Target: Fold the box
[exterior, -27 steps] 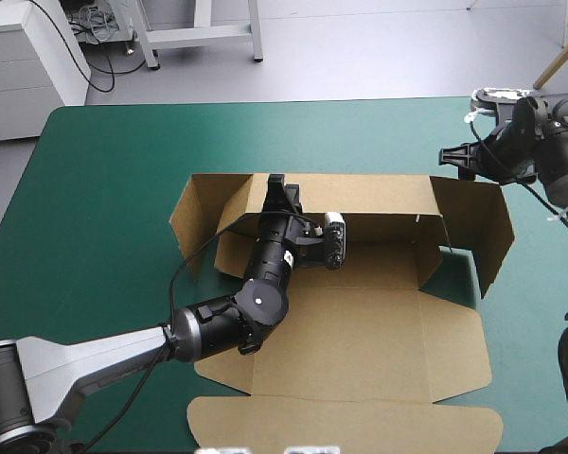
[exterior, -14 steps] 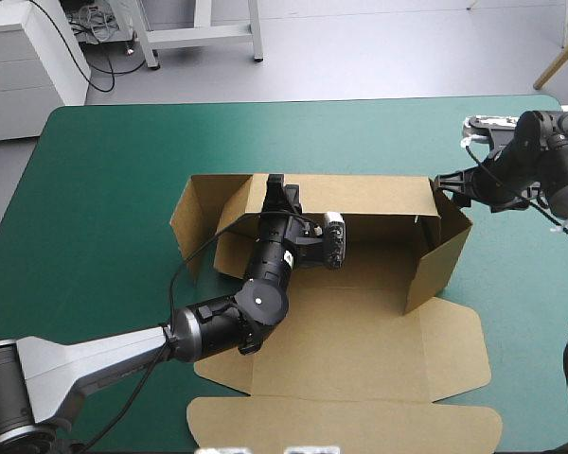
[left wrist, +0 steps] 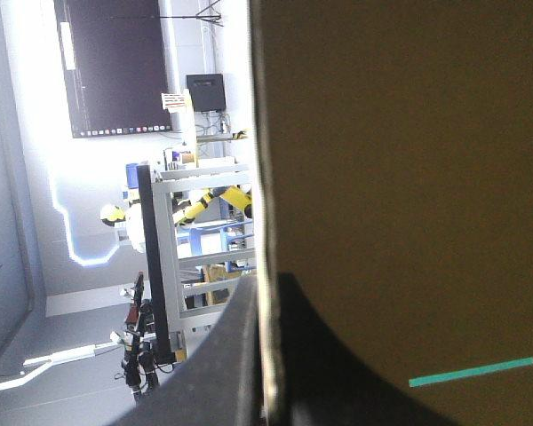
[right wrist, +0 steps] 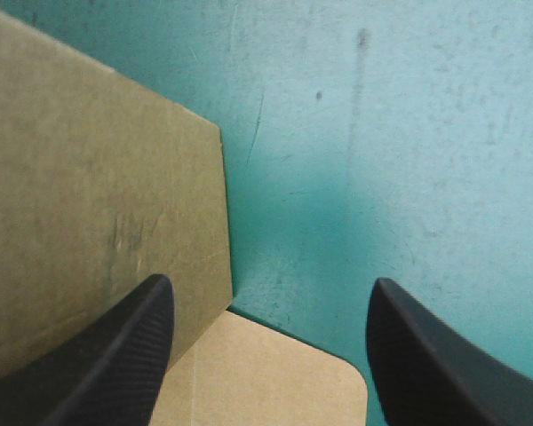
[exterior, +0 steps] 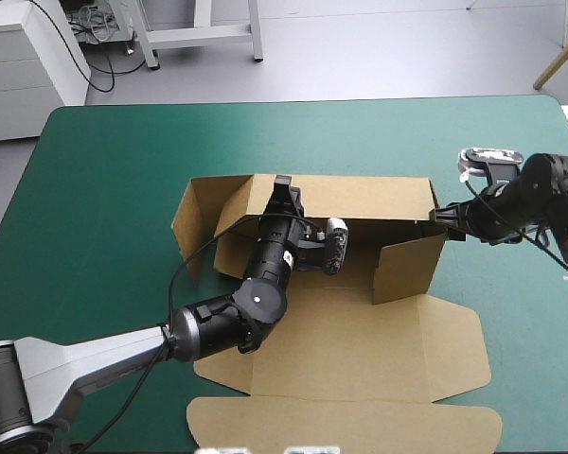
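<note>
The brown box (exterior: 360,345) lies in the middle of the teal-green table with its long back wall (exterior: 379,194) raised. My left gripper (exterior: 282,194) reaches over the base and is shut on that wall's top edge; in the left wrist view the board (left wrist: 400,177) runs between the all but shut fingers (left wrist: 240,355). My right gripper (exterior: 437,216) is open at the box's right end, against the outer side of the end flap (exterior: 407,265), which stands folded inward across the base. In the right wrist view the flap (right wrist: 89,195) is beside one finger (right wrist: 124,346), with bare cover ahead.
The left end flap (exterior: 194,218) stands slanted outward. The front panels and lid flap (exterior: 341,421) lie flat toward the table's near edge. Bare teal-green cover (exterior: 104,189) lies to the left, beyond the box and to its right.
My right gripper has moved left and toward the near side, swinging the right end flap from pointing outward to folded inward. The left arm has stayed on the back wall.
</note>
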